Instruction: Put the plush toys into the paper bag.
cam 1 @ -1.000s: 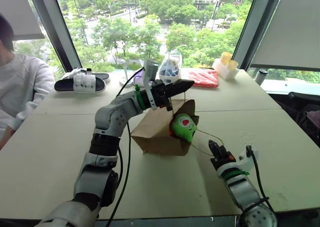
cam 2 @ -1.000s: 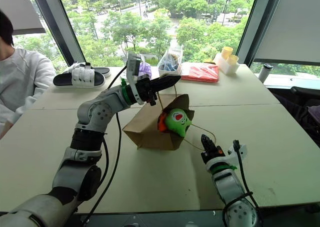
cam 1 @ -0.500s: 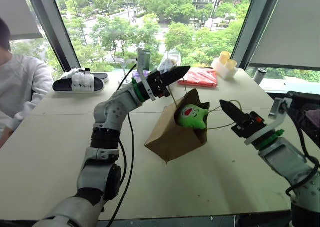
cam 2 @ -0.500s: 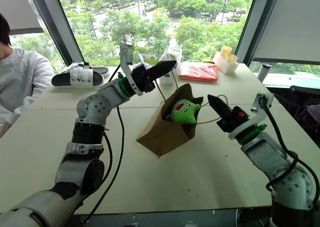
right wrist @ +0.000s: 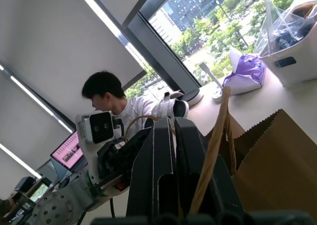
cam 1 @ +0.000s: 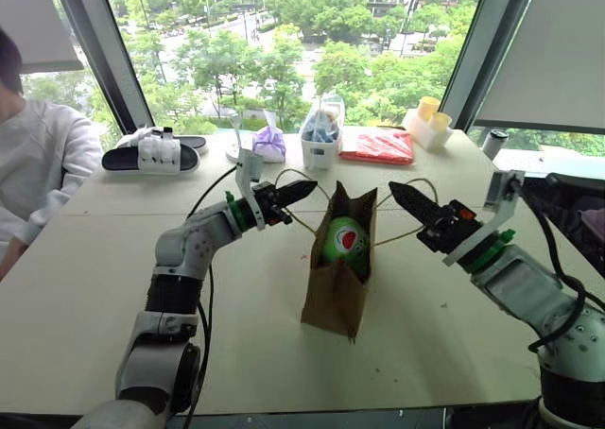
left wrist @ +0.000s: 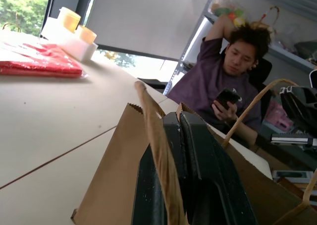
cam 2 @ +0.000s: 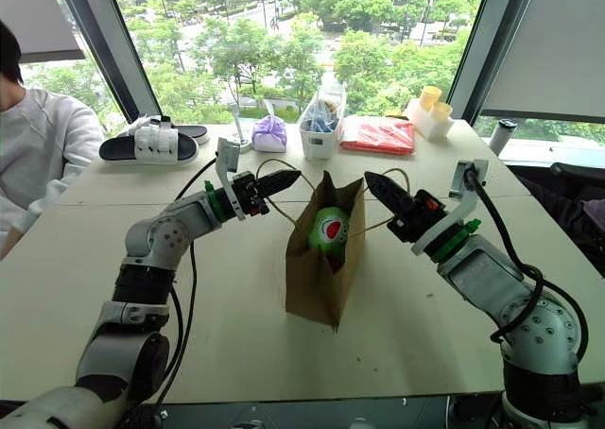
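A brown paper bag (cam 1: 337, 278) stands upright at the middle of the counter (cam 1: 95, 287), its mouth held apart by the robot's two arms. The left gripper (cam 1: 301, 190) is clenched on one cord handle (cam 1: 302, 179), drawn toward the robot's left; the right gripper (cam 1: 401, 194) is clenched on the other handle (cam 1: 416, 185), drawn toward its right. Both sets of fingers are shut tight around the cord, as the wrist views show, where a tan loop runs past the black fingers (left wrist: 198, 170) and over the bag's serrated edge.

The green toy (cam 1: 345, 241), with its white-and-red face patch, sits inside the bag just below the rim. The orange toy cannot be made out here; it may lie deeper in the bag, hidden by the paper wall.

The packing step looks all but done, and the work in hand appears to be righting the bag by its handles. The next move likely calls for letting the handles go gently and evenly, so the tall, light bag does not tip over.

At the far edge of the counter lie a red packet (cam 1: 376, 146), a purple bundle (cam 1: 269, 144) and a pair of slippers (cam 1: 154, 152). A person in white (cam 1: 38, 164) sits at the robot's left.
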